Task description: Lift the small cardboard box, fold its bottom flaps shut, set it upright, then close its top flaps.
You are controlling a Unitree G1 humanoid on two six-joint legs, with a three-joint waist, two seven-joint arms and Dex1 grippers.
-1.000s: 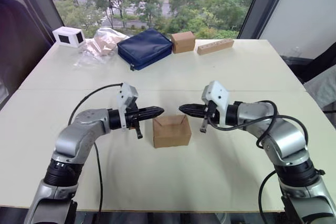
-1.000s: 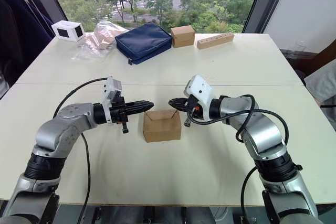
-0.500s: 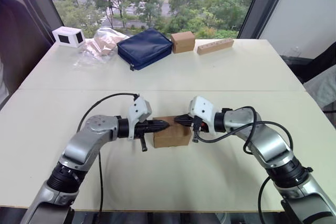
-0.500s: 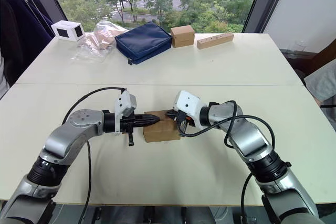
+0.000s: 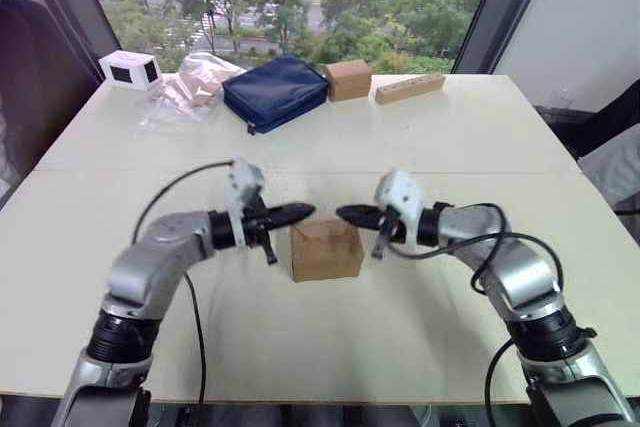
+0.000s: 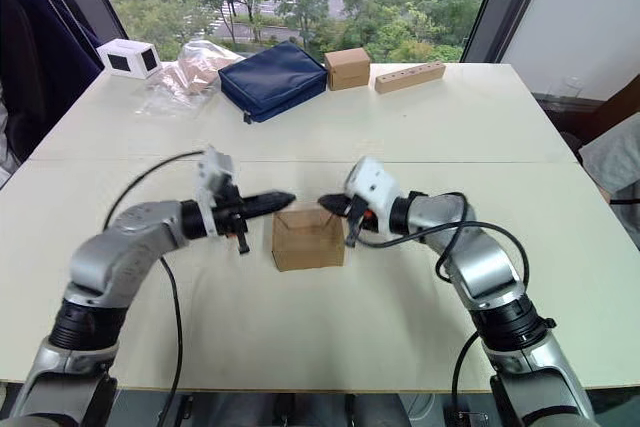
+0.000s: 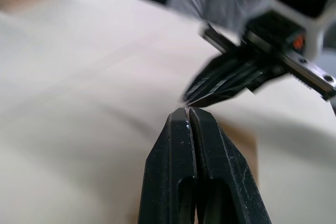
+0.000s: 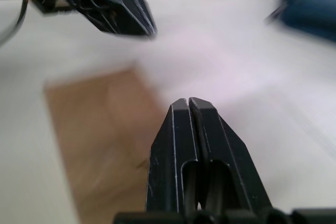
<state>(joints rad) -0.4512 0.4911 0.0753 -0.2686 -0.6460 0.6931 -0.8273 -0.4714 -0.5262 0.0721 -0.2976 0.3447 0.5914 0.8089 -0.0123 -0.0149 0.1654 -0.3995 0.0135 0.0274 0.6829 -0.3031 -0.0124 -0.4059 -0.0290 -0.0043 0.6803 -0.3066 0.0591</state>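
The small cardboard box stands upright on the table near its front middle. Its top flaps lie flat over the opening, and its bottom flaps are hidden underneath. My left gripper hovers shut just above the box's left top edge, tips pointing right. Facing it, my right gripper is shut above the right top edge. The two sets of tips are a short gap apart and neither touches the box. In the left wrist view, the left gripper points at the right gripper. The right wrist view has the box below the right gripper.
At the far side of the table lie a navy pouch, another small brown box, a long tan bar, a crumpled plastic bag and a white box.
The top flaps already lay flat a second ago; both grippers then pressed down on them. Now the flaps still lie flat and both grippers have risen and drawn slightly apart.
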